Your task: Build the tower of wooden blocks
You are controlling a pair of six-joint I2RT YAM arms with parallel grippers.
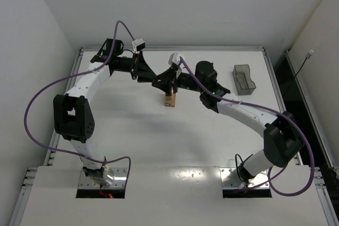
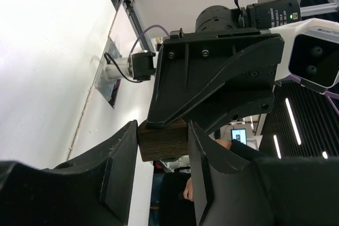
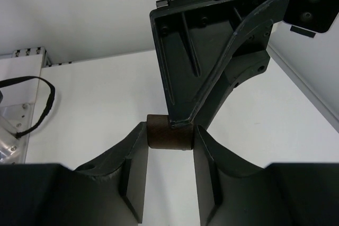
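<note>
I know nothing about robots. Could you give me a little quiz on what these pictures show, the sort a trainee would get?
1. True or false: the dark plastic bin sits on the left arm's side of the table.
2. Multiple choice: in its wrist view, what is between the fingers of the left gripper?
A) a dark brown block
B) a metal spoon
C) nothing
3. Fill in: the wood block tower stands near the table's ___.

Key
1. False: it is on the right arm's side.
2. A
3. centre
</note>
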